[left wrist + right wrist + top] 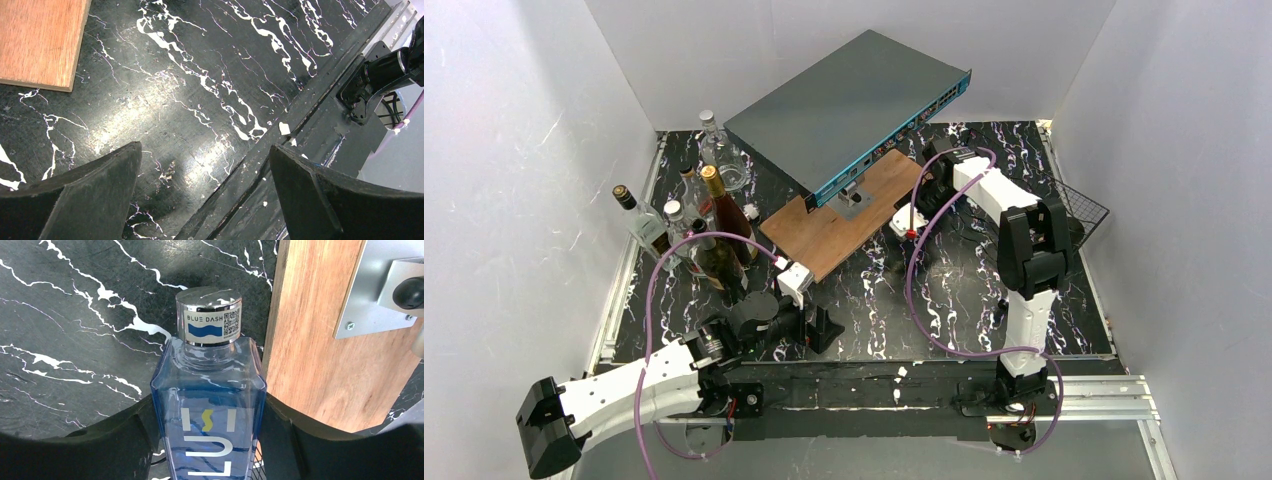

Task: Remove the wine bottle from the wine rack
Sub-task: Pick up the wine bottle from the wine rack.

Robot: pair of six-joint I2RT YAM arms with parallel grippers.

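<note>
the right gripper (209, 412) is clamped on the wine bottle (207, 390), a clear blue-tinted square-shouldered one, with a black finger pressed against each flat side just below the shoulders in the lower middle of the right wrist view. the left gripper (205, 195) hangs wide open and empty over the marbled table (200, 75). the wine rack (1082, 208) shows its grid end at the right edge of the top view; the bottle itself is hidden under the arm there, and only thin wires peeking from below it at the bottom of the wrist view suggest it lies on the rack. the likeliest trouble is slip: smooth glass and a hold near one end, so a heavy bottle could droop or twist out on the lift. the wooden board (320, 340) sits just beside the bottle on the right of the frame, so a sideways swing could knock it or the network switch (854, 100) it carries. a low pull could also snag the bottle on the rack wires and drag the rack along. the silver cap (209, 315) bears a label reading "blue dash" above a blue wave, with a qr code beside it; the body shows large white letters, partly cut off, with "lu" readable and a yellow squiggle above.
</note>
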